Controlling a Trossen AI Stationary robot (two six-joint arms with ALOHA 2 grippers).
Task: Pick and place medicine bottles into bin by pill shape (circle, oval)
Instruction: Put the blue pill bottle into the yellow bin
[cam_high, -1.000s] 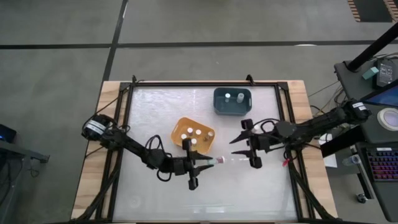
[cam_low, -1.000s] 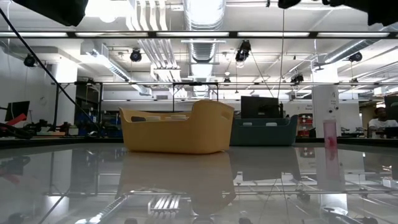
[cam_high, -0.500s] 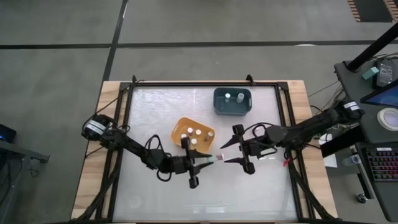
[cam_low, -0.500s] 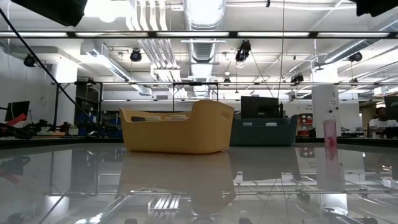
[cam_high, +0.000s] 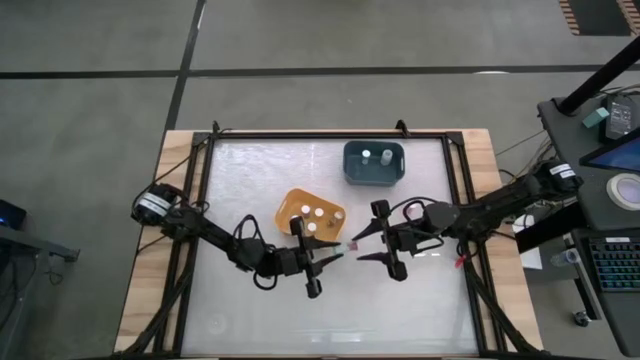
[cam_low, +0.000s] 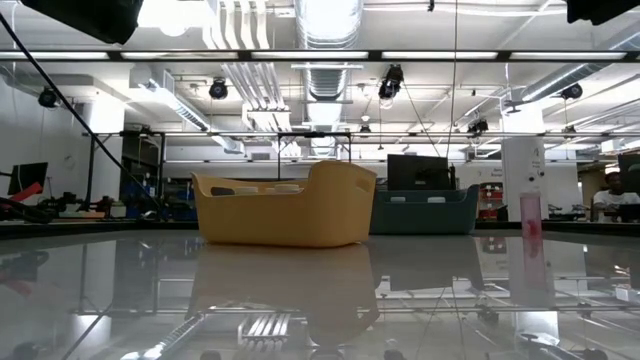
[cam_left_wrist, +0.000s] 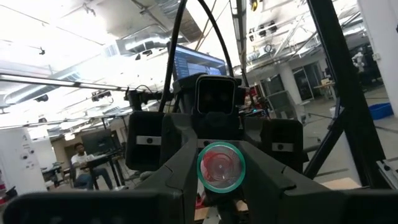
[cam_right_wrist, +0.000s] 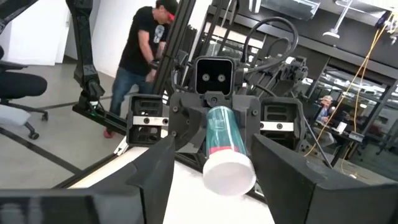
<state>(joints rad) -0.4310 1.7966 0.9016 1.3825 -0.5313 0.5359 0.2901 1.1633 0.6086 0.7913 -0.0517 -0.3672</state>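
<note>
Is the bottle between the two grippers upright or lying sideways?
Sideways: the bottle lies level in the left gripper, white cap toward the right gripper.

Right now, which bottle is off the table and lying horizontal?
The bottle held level in mid-air between the left gripper and the right gripper. The other bottles stand upright in the orange tub and teal tub, and one stands on the table.

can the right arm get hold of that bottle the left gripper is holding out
Probably yes. The left gripper holds the bottle out sideways, and the right gripper has its open fingers on either side of the capped end.
</note>
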